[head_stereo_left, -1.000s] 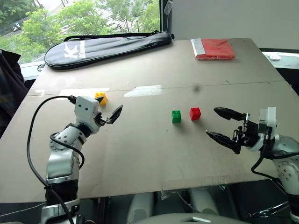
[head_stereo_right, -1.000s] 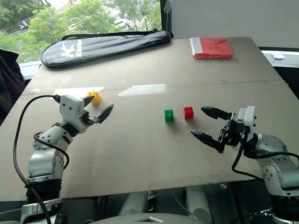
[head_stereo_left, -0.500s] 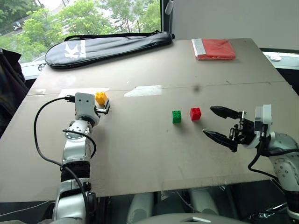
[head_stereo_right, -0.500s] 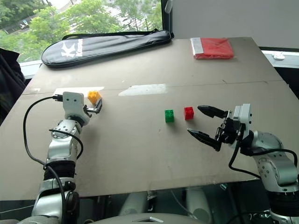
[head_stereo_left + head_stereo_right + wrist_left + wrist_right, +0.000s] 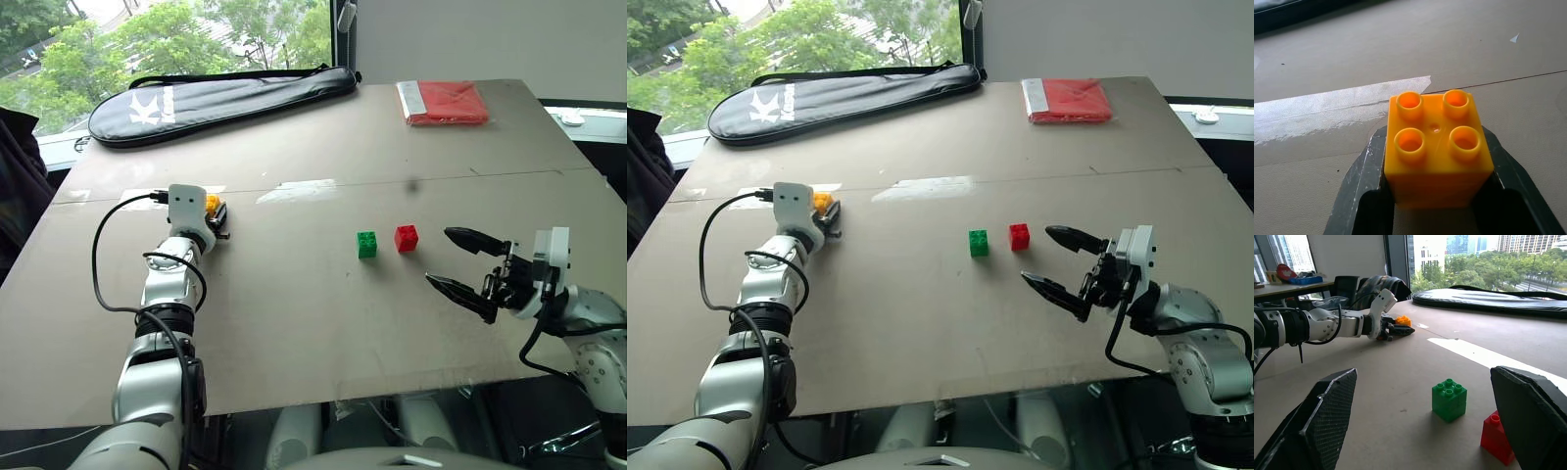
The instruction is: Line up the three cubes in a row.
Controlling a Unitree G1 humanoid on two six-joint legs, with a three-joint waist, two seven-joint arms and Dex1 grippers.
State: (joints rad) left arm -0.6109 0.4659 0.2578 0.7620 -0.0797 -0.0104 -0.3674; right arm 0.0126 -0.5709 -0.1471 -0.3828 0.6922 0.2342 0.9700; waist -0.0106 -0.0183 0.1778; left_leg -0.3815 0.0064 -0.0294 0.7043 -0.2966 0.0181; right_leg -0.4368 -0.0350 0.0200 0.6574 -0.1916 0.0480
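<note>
The yellow cube (image 5: 1436,147) sits on the table at the left, studs up, and my left gripper (image 5: 216,215) is shut on it, one black finger against each side. It shows small and orange in the head view as the yellow cube (image 5: 211,203). The green cube (image 5: 366,244) and the red cube (image 5: 406,238) stand side by side near the table's middle, a small gap between them. To their right my right gripper (image 5: 463,265) hovers open with nothing between its fingers. From the right wrist the green cube (image 5: 1449,401) and red cube (image 5: 1497,435) appear just ahead.
A long black racket bag (image 5: 220,96) lies across the far left of the table (image 5: 313,333). A flat red packet (image 5: 447,102) rests at the far right corner. A short pale strip lies on the table behind the yellow cube.
My left gripper reached forward to the yellow cube and closed on it. The right gripper stayed put and open. The green and red cubes did not move.
</note>
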